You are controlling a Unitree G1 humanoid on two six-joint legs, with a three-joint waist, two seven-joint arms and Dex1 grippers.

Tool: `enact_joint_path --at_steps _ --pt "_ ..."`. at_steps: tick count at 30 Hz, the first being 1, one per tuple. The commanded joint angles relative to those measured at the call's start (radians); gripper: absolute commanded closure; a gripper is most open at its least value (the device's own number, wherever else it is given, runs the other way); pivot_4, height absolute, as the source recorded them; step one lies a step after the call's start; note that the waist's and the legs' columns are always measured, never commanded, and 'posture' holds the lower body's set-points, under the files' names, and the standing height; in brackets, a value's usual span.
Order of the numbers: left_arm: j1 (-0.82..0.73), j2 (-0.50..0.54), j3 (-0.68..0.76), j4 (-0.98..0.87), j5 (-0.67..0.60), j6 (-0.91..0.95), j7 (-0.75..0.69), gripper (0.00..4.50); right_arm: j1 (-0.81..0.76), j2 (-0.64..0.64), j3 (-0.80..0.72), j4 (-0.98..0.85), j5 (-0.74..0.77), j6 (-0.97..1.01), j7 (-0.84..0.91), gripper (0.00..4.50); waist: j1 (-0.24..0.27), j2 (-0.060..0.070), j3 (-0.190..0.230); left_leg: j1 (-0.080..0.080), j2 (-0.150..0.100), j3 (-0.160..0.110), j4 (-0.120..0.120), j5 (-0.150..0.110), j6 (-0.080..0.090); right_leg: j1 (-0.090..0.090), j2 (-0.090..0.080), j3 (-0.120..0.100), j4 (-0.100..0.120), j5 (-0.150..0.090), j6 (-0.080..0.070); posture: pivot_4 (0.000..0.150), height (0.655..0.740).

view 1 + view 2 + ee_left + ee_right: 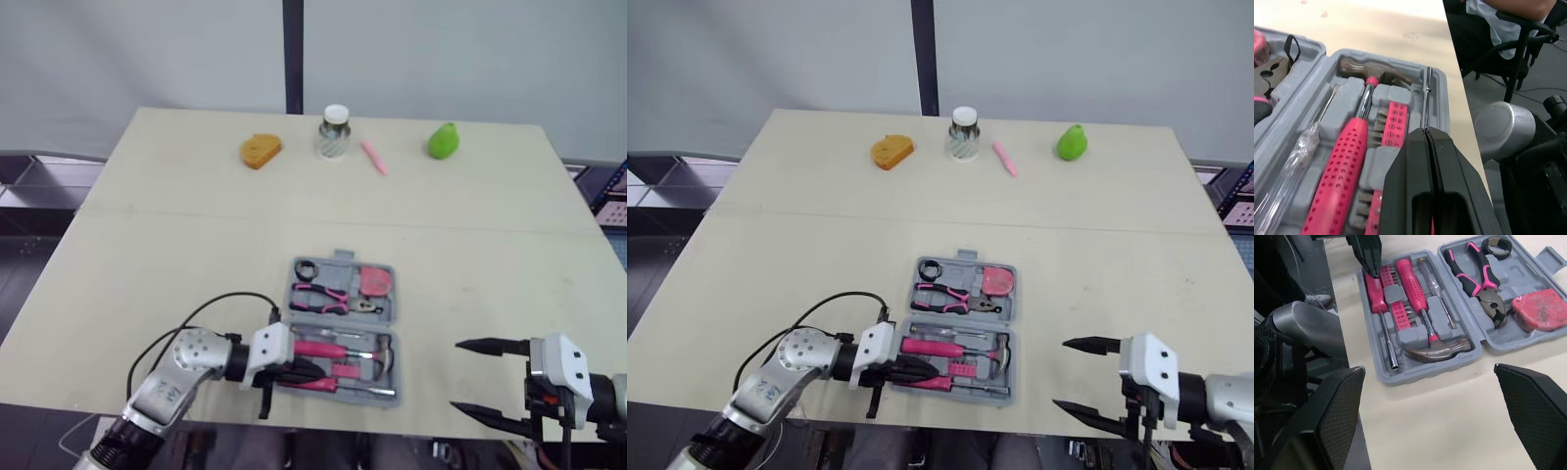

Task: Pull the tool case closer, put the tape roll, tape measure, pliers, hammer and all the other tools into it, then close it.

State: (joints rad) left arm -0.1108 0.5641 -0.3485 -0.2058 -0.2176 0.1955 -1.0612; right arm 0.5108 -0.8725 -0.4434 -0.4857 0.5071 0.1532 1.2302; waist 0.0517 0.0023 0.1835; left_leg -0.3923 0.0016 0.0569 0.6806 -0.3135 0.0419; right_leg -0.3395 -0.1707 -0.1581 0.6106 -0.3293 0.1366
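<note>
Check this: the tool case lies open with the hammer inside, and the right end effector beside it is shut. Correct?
No: the right end effector is open, fingers wide apart in the right wrist view. The tool case is open, hammer inside.

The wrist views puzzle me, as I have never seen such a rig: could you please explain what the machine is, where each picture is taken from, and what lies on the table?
This is a humanoid robot with two arms, each ending in two-fingered jaws. The eye views come from a camera on its head, looking over the table. Each wrist view comes from a camera on that arm, looking along its jaws. Near the robot lies an open tool case holding a tape roll, pliers, a pink tape measure, a hammer and screwdrivers. The left jaws are shut, their tip over one screwdriver's pink handle in the case; the right jaws stand wide open beside it, holding nothing. Along the far edge lie an orange object, a jar, a pink pen and a green object.
</note>
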Motion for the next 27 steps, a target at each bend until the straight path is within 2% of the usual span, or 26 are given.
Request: enact_joint_path --at_steps 1,27 --pt "-0.009 -0.010 -0.025 0.003 0.018 -0.004 -0.002 4.43 0.011 0.009 -0.033 -0.037 0.012 -0.012 -0.002 0.00 0.000 0.000 0.000 0.000 0.000 0.000 0.000 0.000 0.000 0.000 0.000 0.000 0.000 0.000 0.000 0.150 0.6950" --pt "-0.015 -0.015 -0.103 0.012 0.120 0.081 0.034 4.43 0.022 0.011 -0.042 -0.048 0.009 -0.002 -0.023 0.00 0.002 0.001 0.000 0.000 0.000 0.000 0.000 0.000 0.000 0.000 0.000 0.000 0.000 0.000 0.000 0.150 0.6950"
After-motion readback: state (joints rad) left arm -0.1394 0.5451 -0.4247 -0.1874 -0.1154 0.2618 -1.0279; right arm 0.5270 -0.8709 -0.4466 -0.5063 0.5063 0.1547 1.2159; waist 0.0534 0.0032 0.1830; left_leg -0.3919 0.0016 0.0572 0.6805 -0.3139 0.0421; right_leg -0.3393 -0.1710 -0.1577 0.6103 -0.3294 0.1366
